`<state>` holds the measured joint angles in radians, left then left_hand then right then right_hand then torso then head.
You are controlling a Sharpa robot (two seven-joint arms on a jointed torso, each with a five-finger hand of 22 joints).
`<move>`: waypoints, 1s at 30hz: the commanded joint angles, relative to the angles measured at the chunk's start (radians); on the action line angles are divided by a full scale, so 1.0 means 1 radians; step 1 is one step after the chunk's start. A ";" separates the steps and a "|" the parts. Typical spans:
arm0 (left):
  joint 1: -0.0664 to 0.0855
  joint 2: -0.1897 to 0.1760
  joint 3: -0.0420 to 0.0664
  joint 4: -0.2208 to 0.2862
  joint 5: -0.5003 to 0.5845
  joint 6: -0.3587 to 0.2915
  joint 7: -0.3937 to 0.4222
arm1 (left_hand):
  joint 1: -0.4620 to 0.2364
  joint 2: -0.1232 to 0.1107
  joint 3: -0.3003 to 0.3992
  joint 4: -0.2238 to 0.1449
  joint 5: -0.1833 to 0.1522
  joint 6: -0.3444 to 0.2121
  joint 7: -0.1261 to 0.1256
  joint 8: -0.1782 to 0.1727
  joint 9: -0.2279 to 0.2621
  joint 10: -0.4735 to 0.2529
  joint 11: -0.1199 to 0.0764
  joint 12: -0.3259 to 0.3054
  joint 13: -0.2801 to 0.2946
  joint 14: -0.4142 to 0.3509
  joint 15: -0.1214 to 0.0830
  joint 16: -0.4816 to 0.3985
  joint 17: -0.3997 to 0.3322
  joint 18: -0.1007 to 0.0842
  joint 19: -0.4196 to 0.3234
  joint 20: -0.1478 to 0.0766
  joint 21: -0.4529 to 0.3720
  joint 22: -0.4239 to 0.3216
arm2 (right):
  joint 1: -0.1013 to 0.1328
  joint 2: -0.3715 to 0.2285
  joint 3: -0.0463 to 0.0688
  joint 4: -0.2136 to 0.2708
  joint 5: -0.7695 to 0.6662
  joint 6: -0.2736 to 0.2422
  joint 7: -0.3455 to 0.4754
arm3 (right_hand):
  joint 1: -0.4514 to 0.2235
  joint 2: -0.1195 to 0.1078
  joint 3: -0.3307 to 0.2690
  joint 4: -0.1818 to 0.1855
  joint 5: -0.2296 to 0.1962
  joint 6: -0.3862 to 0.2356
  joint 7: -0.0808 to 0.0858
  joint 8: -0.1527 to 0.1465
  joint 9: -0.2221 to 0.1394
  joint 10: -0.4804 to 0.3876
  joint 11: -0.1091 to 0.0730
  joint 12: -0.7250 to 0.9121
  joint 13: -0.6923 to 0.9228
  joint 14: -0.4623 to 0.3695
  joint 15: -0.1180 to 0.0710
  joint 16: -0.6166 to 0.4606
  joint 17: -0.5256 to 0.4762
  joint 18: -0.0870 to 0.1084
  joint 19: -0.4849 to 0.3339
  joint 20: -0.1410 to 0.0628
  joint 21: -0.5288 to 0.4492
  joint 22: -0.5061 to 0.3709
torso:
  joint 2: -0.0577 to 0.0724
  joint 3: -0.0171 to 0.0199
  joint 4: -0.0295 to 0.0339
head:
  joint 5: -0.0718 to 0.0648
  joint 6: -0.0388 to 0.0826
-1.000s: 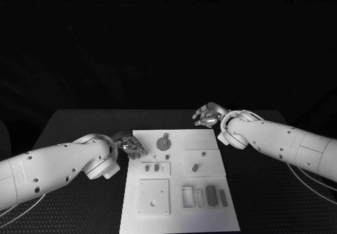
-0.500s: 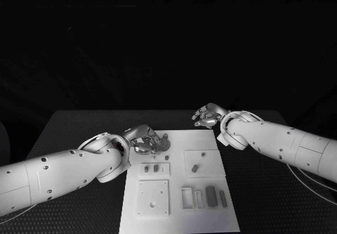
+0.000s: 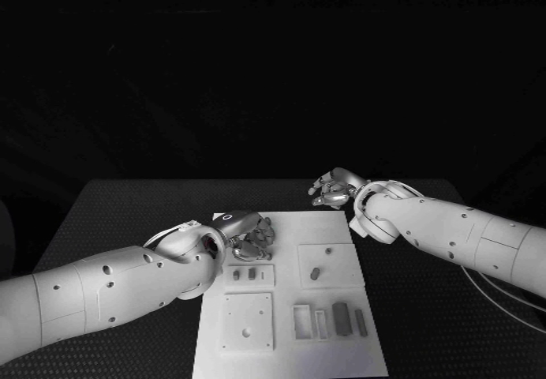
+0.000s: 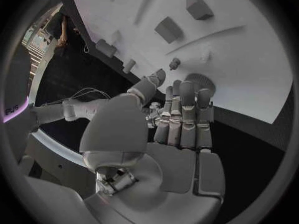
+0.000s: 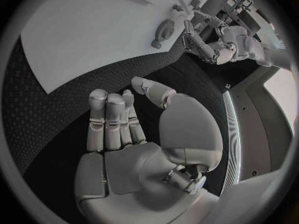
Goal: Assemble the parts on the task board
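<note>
White task board lies under the left hand, whose bent, empty fingers reach a round part; the right hand is loosely spread, empty.

Task board: we see smooth, matt white plastic.
Table: rough, dotted black mat.
Left hand: glossy silver metal.
Arms: smooth white plastic.

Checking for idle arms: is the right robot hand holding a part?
No, the right robot hand is bare, its fingers extended over the black table.
</note>
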<state>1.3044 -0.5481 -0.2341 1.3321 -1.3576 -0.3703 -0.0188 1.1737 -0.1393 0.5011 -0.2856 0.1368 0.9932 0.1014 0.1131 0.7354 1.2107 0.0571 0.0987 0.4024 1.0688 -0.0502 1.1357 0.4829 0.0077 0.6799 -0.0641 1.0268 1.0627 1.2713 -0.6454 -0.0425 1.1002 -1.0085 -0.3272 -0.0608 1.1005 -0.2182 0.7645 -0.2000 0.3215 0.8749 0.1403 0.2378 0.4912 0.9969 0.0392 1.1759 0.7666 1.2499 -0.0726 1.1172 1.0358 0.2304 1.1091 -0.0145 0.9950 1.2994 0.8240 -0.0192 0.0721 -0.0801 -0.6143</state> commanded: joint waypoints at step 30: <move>-0.024 0.048 0.001 -0.046 -0.103 0.043 -0.015 | 0.031 0.042 0.015 0.000 0.038 -0.005 -0.002 0.015 -0.036 -0.015 -0.007 -0.034 -0.034 0.107 -0.013 0.127 0.039 0.060 0.115 -0.097 0.069 0.042 | -0.001 -0.001 0.000 0.014 0.001 0.009 0.010 | -0.009 0.006 0.003 0.005 0.006 -0.002 0.011 0.004 -0.001 -0.002 -0.002 0.007 -0.002 -0.009 0.001 0.006 -0.002 0.031 0.002 -0.007 -0.004 0.002 | 0.002 -0.0003 -0.0021 | -0.005 0.000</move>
<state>1.2809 -0.5030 -0.2337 1.2862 -1.4516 -0.3365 -0.0248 1.2038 -0.1039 0.5091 -0.2852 0.1713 0.9914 0.0963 0.1252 0.7008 1.2017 0.0496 0.0696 0.3692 1.1707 -0.0627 1.2592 0.5215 0.0544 0.7865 -0.0856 1.0914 1.1027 1.2712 -0.6471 -0.0425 1.1124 -1.0075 -0.3270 -0.0601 1.0965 -0.2143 0.7645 -0.2000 0.3215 0.8755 0.1435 0.2378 0.4912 0.9969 0.0392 1.1798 0.7654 1.2499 -0.0726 1.1172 1.0351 0.2305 1.1089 -0.0143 0.9950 1.3001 0.8257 -0.0192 0.0708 -0.0859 -0.6144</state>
